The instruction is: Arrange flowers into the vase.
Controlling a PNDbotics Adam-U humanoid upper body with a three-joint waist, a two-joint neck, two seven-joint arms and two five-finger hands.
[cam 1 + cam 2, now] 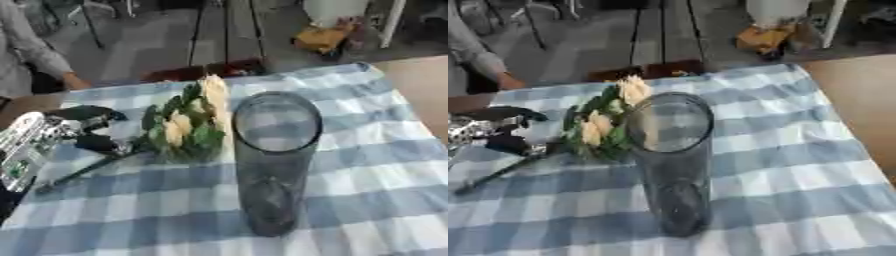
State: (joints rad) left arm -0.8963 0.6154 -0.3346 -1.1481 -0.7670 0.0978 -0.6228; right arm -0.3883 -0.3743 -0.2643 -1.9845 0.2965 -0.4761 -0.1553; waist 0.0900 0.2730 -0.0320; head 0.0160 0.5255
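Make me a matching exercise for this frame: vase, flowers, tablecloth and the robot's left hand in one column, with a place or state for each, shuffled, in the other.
Things:
1. vase
2. flowers
3. tablecloth
4. left hand

Places or states:
A. blue and white checks, spread over the table
B. open beside a green stem at the left side
C. clear glass, upright, nothing in it
D. pale yellow blooms with green leaves, just left of the vase's rim

Pairs: 1-C, 2-D, 3-A, 4-B
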